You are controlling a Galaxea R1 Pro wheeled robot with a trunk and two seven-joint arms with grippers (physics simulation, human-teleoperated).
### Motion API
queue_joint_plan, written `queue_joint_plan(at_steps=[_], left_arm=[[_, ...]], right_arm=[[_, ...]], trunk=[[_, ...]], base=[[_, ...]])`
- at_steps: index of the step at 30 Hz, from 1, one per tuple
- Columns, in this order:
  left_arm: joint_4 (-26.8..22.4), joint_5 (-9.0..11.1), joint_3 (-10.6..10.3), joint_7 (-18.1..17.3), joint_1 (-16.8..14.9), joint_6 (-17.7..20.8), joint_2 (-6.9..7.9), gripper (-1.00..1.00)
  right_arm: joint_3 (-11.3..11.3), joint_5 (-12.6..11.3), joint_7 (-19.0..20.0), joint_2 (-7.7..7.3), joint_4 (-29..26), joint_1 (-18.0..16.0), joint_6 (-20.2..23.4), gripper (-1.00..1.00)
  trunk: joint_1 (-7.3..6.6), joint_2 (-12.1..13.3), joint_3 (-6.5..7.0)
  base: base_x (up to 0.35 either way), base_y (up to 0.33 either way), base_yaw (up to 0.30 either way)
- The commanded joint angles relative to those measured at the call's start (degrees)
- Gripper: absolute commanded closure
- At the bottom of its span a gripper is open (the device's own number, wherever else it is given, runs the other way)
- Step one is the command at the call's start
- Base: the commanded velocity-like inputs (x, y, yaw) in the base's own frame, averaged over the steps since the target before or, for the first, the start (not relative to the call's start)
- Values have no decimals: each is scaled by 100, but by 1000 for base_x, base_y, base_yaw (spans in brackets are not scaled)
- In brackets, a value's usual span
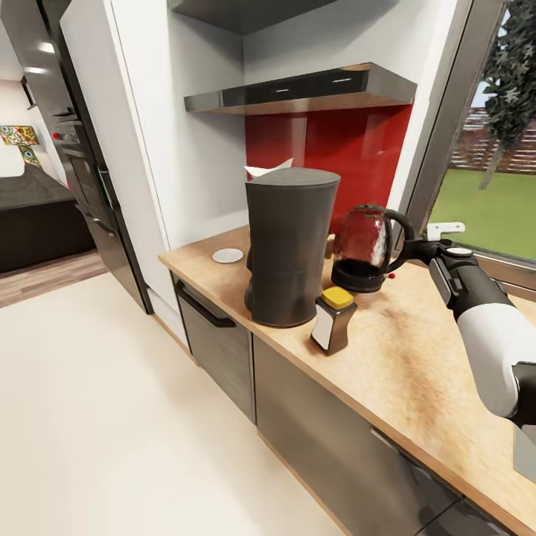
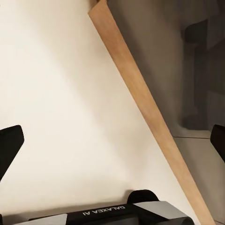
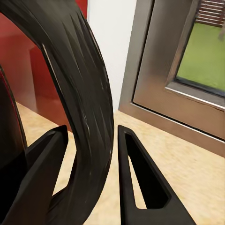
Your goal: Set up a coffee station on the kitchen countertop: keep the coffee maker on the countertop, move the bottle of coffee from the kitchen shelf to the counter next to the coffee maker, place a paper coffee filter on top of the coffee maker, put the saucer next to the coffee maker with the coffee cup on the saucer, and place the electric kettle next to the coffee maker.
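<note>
The right hand (image 1: pixel 421 249) is at the black loop handle of the squat dark glass electric kettle (image 1: pixel 362 249). In the right wrist view the handle (image 3: pixel 79 108) passes between the two black fingers (image 3: pixel 140 178). One finger lies against the handle; a narrow gap shows at the other, so a firm grip cannot be confirmed. The kettle stands upright on the light-brown wood-look tabletop (image 1: pixel 417 350), directly ahead of the right hand.

Beyond the kettle, on the side away from the right hand, stands the tall dark grey coffee maker (image 1: pixel 289 246). The kettle is just beside it. An off-white paper coffee filter (image 1: pixel 266 169) shows at the top edge of the coffee maker. The small dark brown bottle of coffee with a yellow cap and white label (image 1: pixel 333 320) stands on the tabletop just in front of the coffee maker, near the kettle. The small round white saucer (image 1: pixel 228 256) lies flat on the tabletop on the far side of the coffee maker, well apart from the right hand.

A glossy black wall shelf (image 1: pixel 298 91) hangs above the coffee maker, before a red wall panel (image 1: pixel 327 149).

The left hand (image 2: pixel 112 140) has its fingers (image 2: pixel 9 145) spread wide, with nothing between them. Ahead of it are the pale floor (image 2: pixel 70 103) and the wooden strip along the foot of the grey fronts.
</note>
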Motion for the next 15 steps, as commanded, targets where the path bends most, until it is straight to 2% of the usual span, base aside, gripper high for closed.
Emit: queue_joint_plan(at_steps=[1,7,15], left_arm=[[4,30,-47,-9,-4,-40,1,-100],[7,30,-46,-9,-4,-40,1,-100],[7,30,-46,-9,-4,-40,1,-100]], right_arm=[[-35,56,36,4,-12,-4,30,100],[-37,56,36,4,-11,-4,30,100],[-36,56,36,4,-12,-4,30,100]], trunk=[[0,-3,-5],[0,-3,-5],[0,-3,-5]], base=[[0,0,14],[0,0,68],[0,0,9]])
